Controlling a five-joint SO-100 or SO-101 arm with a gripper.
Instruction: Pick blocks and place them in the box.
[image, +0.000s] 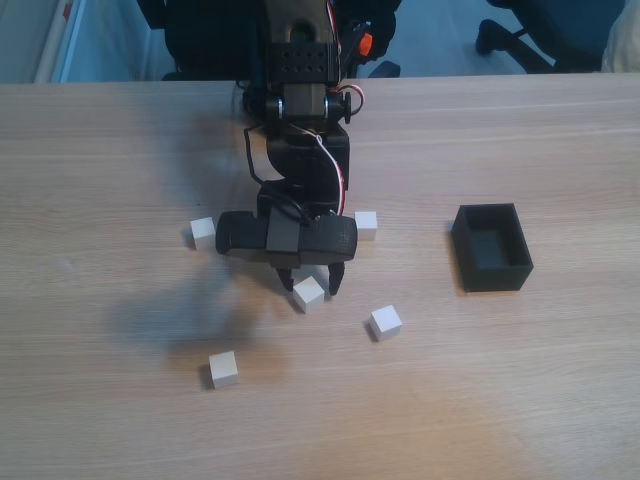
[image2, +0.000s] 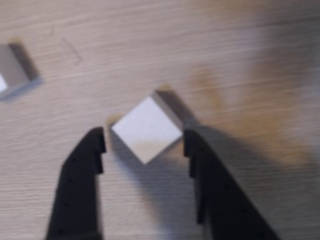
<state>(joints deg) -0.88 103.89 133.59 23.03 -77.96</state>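
While set cornerwise, white matte block lies on table | jaws apart, flanking it

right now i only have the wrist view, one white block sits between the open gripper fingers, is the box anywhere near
Observer: In the fixed view the black box sits well off to the right of the gripper, apart from every block.
Operator: anything in the box yet
Observer: No, its floor looks bare; all five blocks are on the table.
Operator: where are the others
Observer: Around the targeted block: one at left, one at upper right, one at lower right, one at lower left.
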